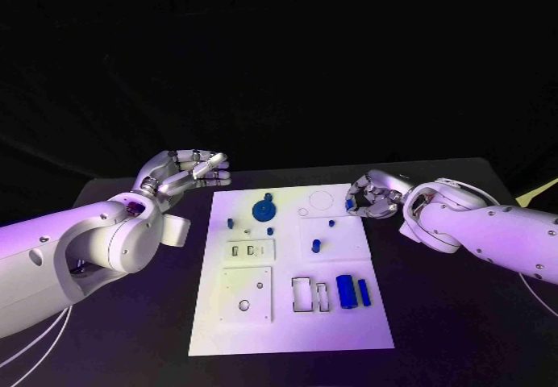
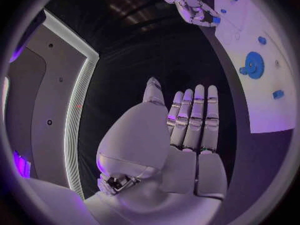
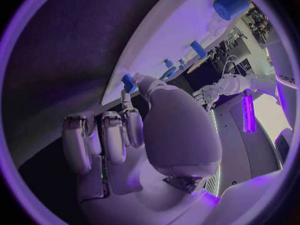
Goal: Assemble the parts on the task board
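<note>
One small blue part pinched at fingertips of right hand, other fingers curled, just off task board right edge near far right corner. Open sockets and blue gear inward from there, toward board's far middle. Left hand flat, fingers together, empty, beyond far left corner; right clearly nearer. Pinch plain in right wrist view, part visible at fingertips from head view. Part's long axis: cannot tell.
</note>
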`<act>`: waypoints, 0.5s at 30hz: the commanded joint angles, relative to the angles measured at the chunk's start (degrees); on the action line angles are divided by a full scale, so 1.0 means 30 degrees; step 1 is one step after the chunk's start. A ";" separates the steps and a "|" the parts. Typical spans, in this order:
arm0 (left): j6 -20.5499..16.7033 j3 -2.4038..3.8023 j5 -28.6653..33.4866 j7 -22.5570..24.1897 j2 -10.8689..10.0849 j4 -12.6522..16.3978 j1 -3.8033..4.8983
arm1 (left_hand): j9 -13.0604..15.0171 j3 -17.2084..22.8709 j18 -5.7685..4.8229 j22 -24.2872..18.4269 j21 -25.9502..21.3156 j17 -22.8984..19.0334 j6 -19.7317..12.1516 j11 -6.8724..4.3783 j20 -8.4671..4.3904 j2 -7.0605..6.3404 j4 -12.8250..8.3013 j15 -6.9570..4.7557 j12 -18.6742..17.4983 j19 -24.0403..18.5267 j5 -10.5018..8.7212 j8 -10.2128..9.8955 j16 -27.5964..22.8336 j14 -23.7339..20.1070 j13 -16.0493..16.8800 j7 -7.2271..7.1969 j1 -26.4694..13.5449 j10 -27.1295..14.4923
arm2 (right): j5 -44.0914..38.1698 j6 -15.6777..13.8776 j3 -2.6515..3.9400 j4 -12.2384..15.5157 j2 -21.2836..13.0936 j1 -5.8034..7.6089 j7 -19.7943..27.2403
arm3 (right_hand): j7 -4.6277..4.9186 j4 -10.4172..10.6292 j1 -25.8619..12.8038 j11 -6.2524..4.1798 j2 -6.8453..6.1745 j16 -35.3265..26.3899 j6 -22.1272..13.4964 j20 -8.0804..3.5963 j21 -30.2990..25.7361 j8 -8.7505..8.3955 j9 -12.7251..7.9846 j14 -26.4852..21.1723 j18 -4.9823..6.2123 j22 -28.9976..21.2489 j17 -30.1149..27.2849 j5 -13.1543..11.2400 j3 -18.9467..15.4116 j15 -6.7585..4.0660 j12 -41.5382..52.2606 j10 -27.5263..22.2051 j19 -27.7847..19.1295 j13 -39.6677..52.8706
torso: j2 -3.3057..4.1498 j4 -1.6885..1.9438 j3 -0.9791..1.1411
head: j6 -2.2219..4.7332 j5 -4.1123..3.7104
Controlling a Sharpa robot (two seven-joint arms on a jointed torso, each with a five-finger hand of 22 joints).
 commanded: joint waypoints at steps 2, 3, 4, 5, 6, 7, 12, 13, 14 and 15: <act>0.0321 0.0014 0.0041 0.0222 0.0036 0.0024 0.0014 | 0.0032 -0.0122 0.0220 -0.0023 -0.0120 0.0030 -0.0145 0.0036 -0.0029 0.0140 0.0004 -0.0012 -0.0088 0.0118 -0.0129 -0.0070 -0.0106 -0.0135 -0.0022 0.0075 0.0062 -0.0130 | -0.0323 0.0120 -0.0004 -0.0066 0.0110 -0.0094 -0.0142 | -0.0011 -0.0018 -0.0004 -0.0014 0.0038 0.0078 0.0129 0.0062 0.0098 0.0030 -0.0036 0.2059 -0.0272 0.5031 0.5032 0.0042 0.0111 0.0041 0.0086 0.0120 0.2032 0.2435 | -0.0006 -0.0003 0.0009 | -0.0050 0.0047; 0.0321 0.0014 0.0041 0.0219 0.0035 0.0025 0.0014 | 0.0032 -0.0122 0.0220 -0.0023 -0.0120 0.0030 -0.0145 0.0036 -0.0029 0.0140 0.0004 -0.0012 -0.0088 0.0118 -0.0129 -0.0070 -0.0106 -0.0135 -0.0022 0.0075 0.0062 -0.0130 | -0.0341 0.0113 -0.0004 -0.0080 0.0134 -0.0110 -0.0149 | -0.0011 -0.0018 -0.0004 -0.0014 0.0038 0.0078 0.0129 0.0062 0.0098 0.0030 -0.0036 0.2059 -0.0272 0.5031 0.5032 0.0042 0.0111 0.0041 0.0086 0.0120 0.2032 0.2435 | -0.0003 -0.0005 0.0013 | -0.0059 0.0058; 0.0323 0.0014 0.0041 0.0217 0.0035 0.0026 0.0014 | 0.0032 -0.0122 0.0220 -0.0023 -0.0120 0.0030 -0.0145 0.0036 -0.0029 0.0140 0.0004 -0.0012 -0.0088 0.0118 -0.0129 -0.0070 -0.0106 -0.0135 -0.0022 0.0075 0.0062 -0.0130 | -0.0357 0.0101 -0.0005 -0.0091 0.0154 -0.0123 -0.0156 | -0.0011 -0.0018 -0.0004 -0.0014 0.0038 0.0078 0.0129 0.0062 0.0098 0.0030 -0.0036 0.2059 -0.0272 0.5031 0.5032 0.0042 0.0111 0.0041 0.0086 0.0120 0.2032 0.2435 | -0.0006 -0.0012 0.0013 | -0.0067 0.0068; 0.0324 0.0014 0.0041 0.0215 0.0035 0.0027 0.0014 | 0.0032 -0.0122 0.0220 -0.0023 -0.0120 0.0030 -0.0145 0.0036 -0.0029 0.0140 0.0004 -0.0012 -0.0088 0.0118 -0.0129 -0.0070 -0.0106 -0.0135 -0.0022 0.0075 0.0062 -0.0130 | -0.0368 0.0091 -0.0005 -0.0098 0.0169 -0.0133 -0.0162 | -0.0011 -0.0018 -0.0004 -0.0014 0.0038 0.0078 0.0129 0.0062 0.0098 0.0030 -0.0036 0.2059 -0.0272 0.5031 0.5032 0.0042 0.0111 0.0041 0.0086 0.0120 0.2032 0.2435 | -0.0007 -0.0007 0.0014 | -0.0072 0.0073; 0.0326 0.0014 0.0041 0.0212 0.0035 0.0027 0.0014 | 0.0032 -0.0122 0.0220 -0.0023 -0.0120 0.0030 -0.0145 0.0036 -0.0029 0.0140 0.0004 -0.0012 -0.0088 0.0118 -0.0129 -0.0070 -0.0106 -0.0135 -0.0022 0.0075 0.0062 -0.0130 | -0.0385 0.0075 -0.0005 -0.0106 0.0187 -0.0142 -0.0171 | -0.0011 -0.0018 -0.0004 -0.0014 0.0038 0.0078 0.0129 0.0062 0.0098 0.0030 -0.0036 0.2059 -0.0272 0.5031 0.5032 0.0042 0.0111 0.0041 0.0086 0.0120 0.2032 0.2435 | -0.0007 -0.0001 0.0015 | -0.0072 0.0074; 0.0328 0.0014 0.0041 0.0209 0.0036 0.0027 0.0014 | 0.0032 -0.0122 0.0220 -0.0023 -0.0120 0.0030 -0.0145 0.0036 -0.0029 0.0140 0.0004 -0.0012 -0.0088 0.0118 -0.0129 -0.0070 -0.0106 -0.0135 -0.0022 0.0075 0.0062 -0.0130 | -0.0401 0.0044 -0.0005 -0.0113 0.0203 -0.0150 -0.0182 | -0.0011 -0.0018 -0.0004 -0.0014 0.0038 0.0078 0.0129 0.0062 0.0098 0.0030 -0.0036 0.2059 -0.0272 0.5031 0.5032 0.0042 0.0111 0.0041 0.0086 0.0120 0.2032 0.2435 | -0.0015 0.0004 0.0010 | -0.0079 0.0077; 0.0337 0.0014 0.0041 0.0194 0.0031 0.0025 0.0013 | 0.0032 -0.0122 0.0220 -0.0023 -0.0120 0.0030 -0.0145 0.0036 -0.0029 0.0140 0.0004 -0.0012 -0.0088 0.0118 -0.0129 -0.0070 -0.0106 -0.0135 -0.0022 0.0075 0.0062 -0.0130 | -0.0440 -0.0353 -0.0004 -0.0130 0.0227 -0.0169 -0.0276 | -0.0048 0.0045 -0.0200 -0.0040 0.0071 0.0078 0.0307 0.0042 0.0098 0.0056 -0.0085 0.2059 -0.0272 0.5031 0.5032 0.0237 0.0324 0.0021 0.0139 0.0170 0.2032 0.2481 | -0.0019 0.0004 -0.0009 | -0.0102 0.0097; 0.0338 0.0014 0.0041 0.0191 0.0027 0.0025 0.0013 | 0.0032 -0.0122 0.0220 -0.0023 -0.0120 0.0030 -0.0145 0.0036 -0.0029 0.0140 0.0004 -0.0012 -0.0088 0.0118 -0.0129 -0.0070 -0.0106 -0.0135 -0.0022 0.0075 0.0062 -0.0130 | -0.0443 -0.0476 -0.0004 -0.0135 0.0225 -0.0171 -0.0296 | -0.0075 0.0051 -0.0245 -0.0064 0.0102 0.0078 0.0404 0.0031 0.0098 0.0086 -0.0090 0.2059 -0.0272 0.5031 0.5032 0.0350 0.0420 0.0006 0.0185 0.0214 0.2032 0.2525 | -0.0019 0.0004 -0.0009 | -0.0102 0.0097; 0.0339 0.0014 0.0041 0.0188 0.0024 0.0024 0.0013 | 0.0032 -0.0122 0.0220 -0.0023 -0.0120 0.0030 -0.0145 0.0036 -0.0029 0.0140 0.0004 -0.0012 -0.0088 0.0118 -0.0129 -0.0070 -0.0106 -0.0135 -0.0022 0.0075 0.0062 -0.0130 | -0.0446 -0.0602 -0.0004 -0.0141 0.0222 -0.0172 -0.0307 | -0.0128 0.0039 -0.0275 -0.0107 0.0181 0.0078 0.0580 0.0009 0.0098 0.0155 -0.0082 0.2059 -0.0272 0.5031 0.5032 0.0436 0.0570 -0.0025 0.0257 0.0283 0.2032 0.2593 | -0.0018 0.0004 -0.0003 | -0.0111 0.0104; 0.0339 0.0014 0.0041 0.0186 0.0020 0.0024 0.0013 | 0.0032 -0.0122 0.0220 -0.0023 -0.0120 0.0030 -0.0145 0.0036 -0.0029 0.0140 0.0004 -0.0012 -0.0088 0.0118 -0.0129 -0.0070 -0.0106 -0.0135 -0.0022 0.0075 0.0062 -0.0130 | -0.0449 -0.0735 -0.0004 -0.0143 0.0220 -0.0173 -0.0311 | -0.0174 0.0036 -0.0308 -0.0145 0.0269 0.0078 0.0730 -0.0013 0.0098 0.0218 -0.0067 0.2059 -0.0272 0.5031 0.5032 0.0473 0.0693 -0.0055 0.0300 0.0326 0.2032 0.2634 | -0.0024 0.0002 -0.0002 | -0.0120 0.0116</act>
